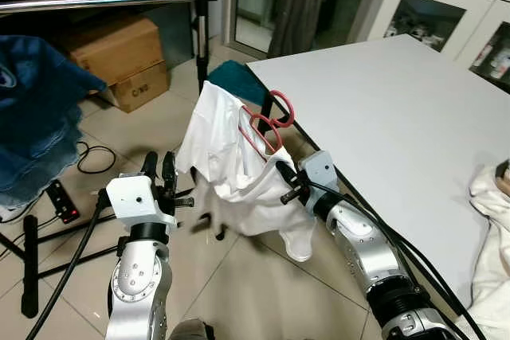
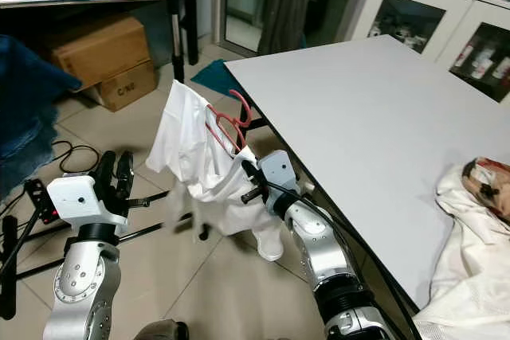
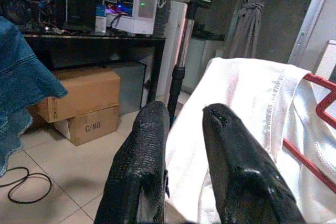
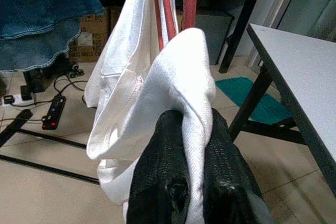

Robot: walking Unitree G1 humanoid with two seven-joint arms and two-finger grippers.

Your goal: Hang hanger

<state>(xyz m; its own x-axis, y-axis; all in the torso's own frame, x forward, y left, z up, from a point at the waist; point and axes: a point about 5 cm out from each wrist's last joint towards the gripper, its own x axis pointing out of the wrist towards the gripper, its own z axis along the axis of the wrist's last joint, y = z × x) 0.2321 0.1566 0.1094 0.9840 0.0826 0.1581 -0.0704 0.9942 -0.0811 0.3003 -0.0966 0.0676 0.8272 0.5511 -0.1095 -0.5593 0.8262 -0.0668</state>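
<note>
"Two claws were up, so which one had the hanger?"

"The right claw [image 1: 280, 171]. It was clenched on a fold of the white shirt [image 1: 219, 149], and the red hanger [image 1: 267, 123] sat inside that shirt, hook end pointing up and away from the claw, beside the tabletop [image 1: 398, 109] corner."

"And the rail?"

"The rail [image 1: 96, 1] lay up and off to the robot's left, well apart from the hanger, running roughly crosswise. I'd judge the hook needed lifting over it."

"The left claw?"

"The left claw [image 3: 178, 145] hovered just beside the shirt, fingers parted a little, holding nothing. It was nearer the rail."
</note>
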